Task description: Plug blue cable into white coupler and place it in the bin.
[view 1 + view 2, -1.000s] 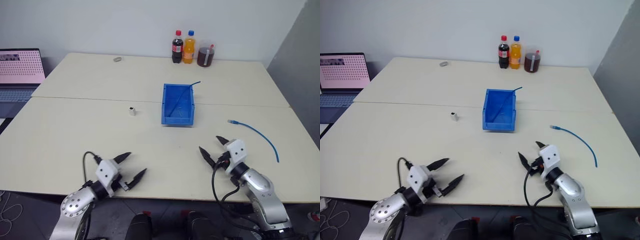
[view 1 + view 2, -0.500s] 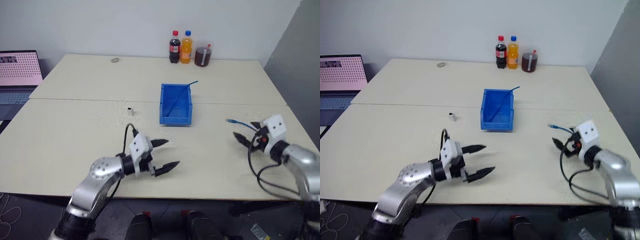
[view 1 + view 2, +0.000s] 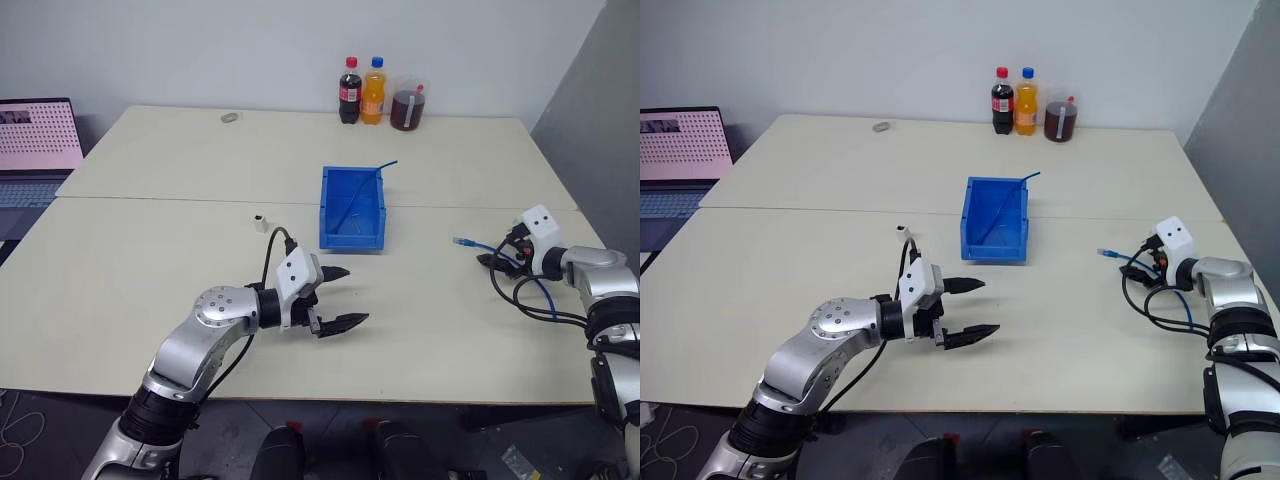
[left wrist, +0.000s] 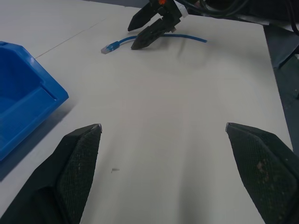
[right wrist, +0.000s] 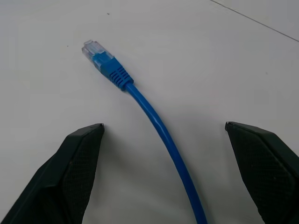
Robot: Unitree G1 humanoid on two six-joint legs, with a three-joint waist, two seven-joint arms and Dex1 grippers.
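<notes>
Blue cable (image 5: 154, 119) lay lengthwise between the right claw's (image 5: 163, 135) spread fingers — plug end ahead — the spread left claw (image 3: 335, 298) well apart.

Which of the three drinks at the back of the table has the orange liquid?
The middle bottle, with the blue cap. The cola bottle to its left and the cup to its right hold dark liquid.

Pale table (image 3: 150, 260) with scattered items
Bin (image 3: 353, 208) sat centre; bottles (image 3: 361, 92) at twelve o'clock, cable (image 3: 475, 244) three, coupler (image 3: 261, 221) nine.
</notes>
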